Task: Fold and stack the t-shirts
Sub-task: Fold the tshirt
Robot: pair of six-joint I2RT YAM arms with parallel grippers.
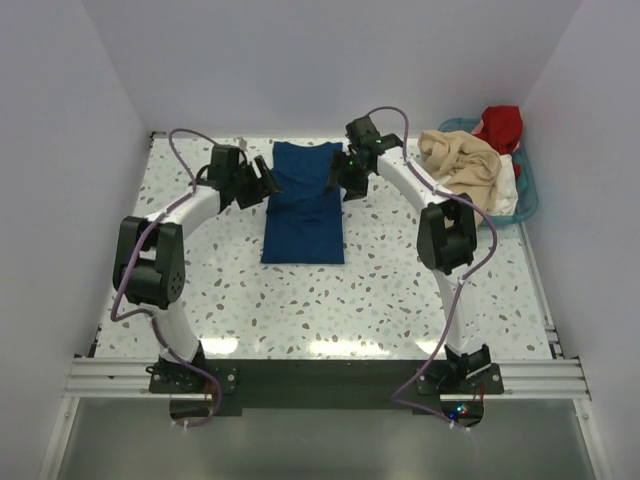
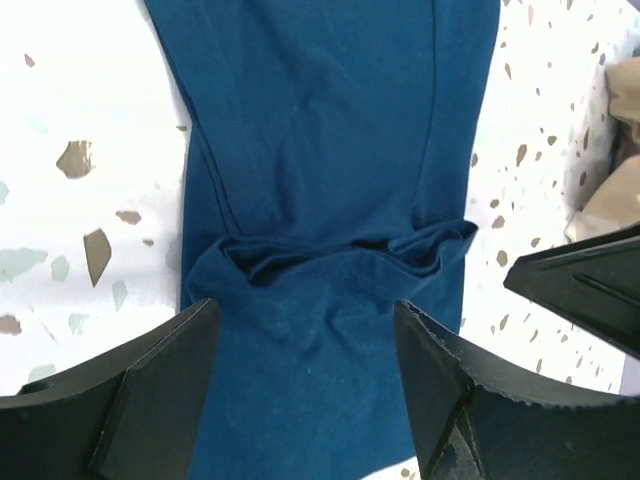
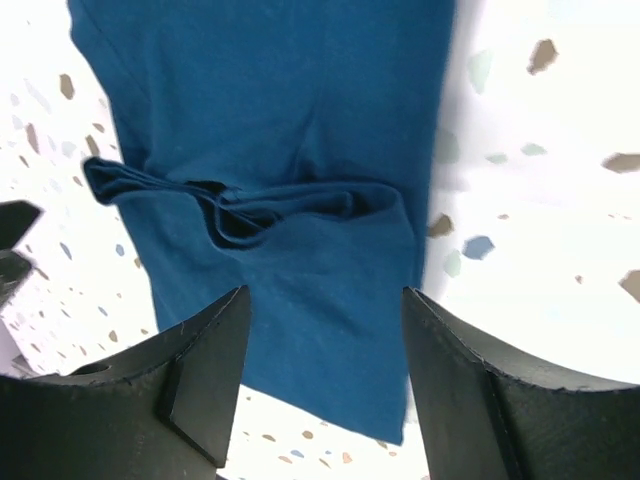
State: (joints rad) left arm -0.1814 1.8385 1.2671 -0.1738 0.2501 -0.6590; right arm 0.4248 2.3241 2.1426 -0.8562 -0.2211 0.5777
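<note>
One navy t-shirt (image 1: 304, 208) lies flat on the speckled table (image 1: 400, 300), just toward 12 o'clock from the table's middle, folded into a long strip that runs from 12 to 6 o'clock. A crosswise ridge of bunched cloth marks where its far part meets the slightly wider near part.

The left gripper (image 1: 265, 185) hangs at the shirt's 9 o'clock edge, level with that ridge. In the left wrist view its jaws stand wide apart with nothing pinched between them; the cloth lies below the gap. The right gripper (image 1: 346, 182) sits at the shirt's 3 o'clock edge, opposite the left one. Its jaws are also spread wide and grip nothing, with the ridge and the shirt's edge showing beneath them in the right wrist view. I cannot tell whether any fingertip touches the cloth.

At 2 o'clock, at the table's far right corner, stands a teal basket (image 1: 528, 200). A crumpled beige shirt (image 1: 458, 160) is heaped in it and spills over its 9 o'clock rim, a red shirt (image 1: 500, 125) lies at the 12 o'clock end, and a white shirt (image 1: 506, 185) shows beside the beige one.
</note>
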